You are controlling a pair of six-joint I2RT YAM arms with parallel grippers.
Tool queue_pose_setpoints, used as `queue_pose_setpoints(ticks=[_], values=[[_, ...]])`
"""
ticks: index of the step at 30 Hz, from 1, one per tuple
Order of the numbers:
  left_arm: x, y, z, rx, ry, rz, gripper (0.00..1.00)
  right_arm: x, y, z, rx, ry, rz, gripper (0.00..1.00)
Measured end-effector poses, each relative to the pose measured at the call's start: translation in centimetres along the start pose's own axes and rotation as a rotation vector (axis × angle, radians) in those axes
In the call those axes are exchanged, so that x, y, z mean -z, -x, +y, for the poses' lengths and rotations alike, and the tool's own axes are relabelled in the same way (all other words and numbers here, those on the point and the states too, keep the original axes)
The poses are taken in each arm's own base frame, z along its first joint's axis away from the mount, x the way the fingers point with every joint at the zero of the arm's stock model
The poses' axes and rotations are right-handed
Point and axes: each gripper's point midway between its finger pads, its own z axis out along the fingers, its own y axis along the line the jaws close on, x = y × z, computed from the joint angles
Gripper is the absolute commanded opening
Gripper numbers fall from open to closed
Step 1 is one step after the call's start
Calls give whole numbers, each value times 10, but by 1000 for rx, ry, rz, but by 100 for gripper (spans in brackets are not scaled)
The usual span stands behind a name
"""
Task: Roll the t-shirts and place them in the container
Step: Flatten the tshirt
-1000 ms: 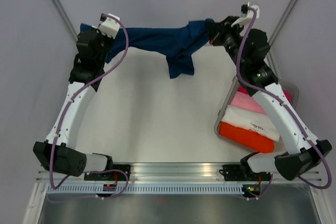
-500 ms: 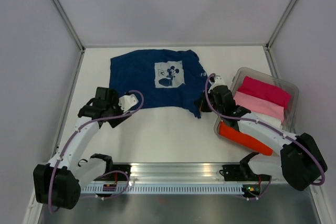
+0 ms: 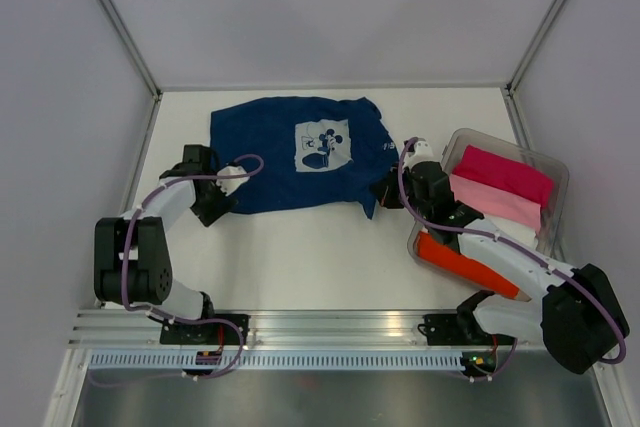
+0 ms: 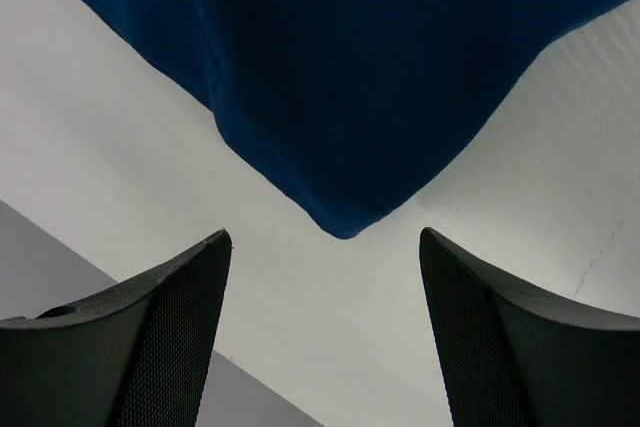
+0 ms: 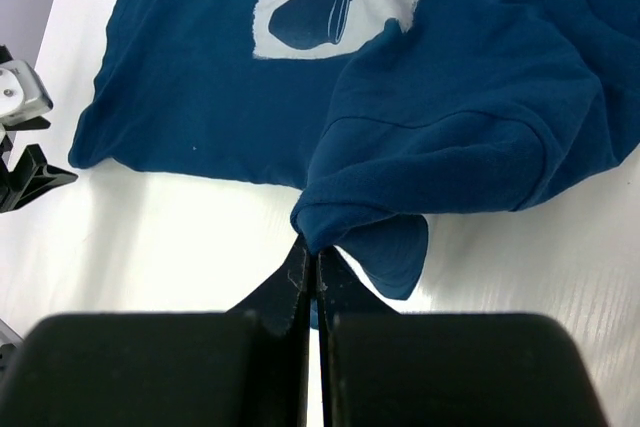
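**Shirt laid down, left side let go**

A second ago the navy t-shirt (image 3: 290,152) hung stretched in the air between both raised arms. Now it lies spread on the surface (image 3: 300,267) with its white print facing up.

The left pincer (image 4: 325,245) has released its corner. Its fingers stand wide apart, and the pointed corner of cloth lies just ahead of them, between the two tips and touching neither.

The right pincer (image 5: 310,252) is still pressed together on a bunched fold at its own near corner of the shirt. Beyond its tips the cloth is doubled over on itself, with a small flap tucked underneath (probably a sleeve, though I cannot be sure).

Outboard of the right pincer, the bin (image 3: 556,171) holds the magenta shirt (image 3: 505,172), the pink shirt (image 3: 490,204) and the orange shirt (image 3: 462,259), all rolled up.

The spreading step looks nearly finished and rolling has not begun. The crumpled corner in the right pincer probably needs pulling flat first, or the roll will come out lumpy on that side.
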Motion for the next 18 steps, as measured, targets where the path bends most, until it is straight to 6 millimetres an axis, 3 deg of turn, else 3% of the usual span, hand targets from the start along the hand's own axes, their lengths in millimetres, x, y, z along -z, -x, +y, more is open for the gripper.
queue_pose_setpoints(ticks=[6, 8, 9, 10, 12, 13, 18], values=[[-9, 11, 0, -32, -21, -54, 81, 1, 1, 1, 1, 1, -4, 0], [-20, 11, 0, -30, -27, -47, 75, 1, 1, 1, 1, 2, -4, 0], [-23, 12, 2, -30, -30, -33, 70, 1, 1, 0, 1, 1, -4, 0], [-26, 18, 8, -22, -10, -51, 54, 1, 1, 0, 1, 2, -4, 0], [-33, 23, 15, -7, 8, -56, 35, 1, 0, 0, 1, -2, -3, 0], [-36, 25, 17, 1, 12, -57, 3, 1, 0, -1, 1, -7, -5, 0], [-39, 22, 22, 52, 39, -54, 2, 5, 2, -7, 6, -37, -13, 0]])
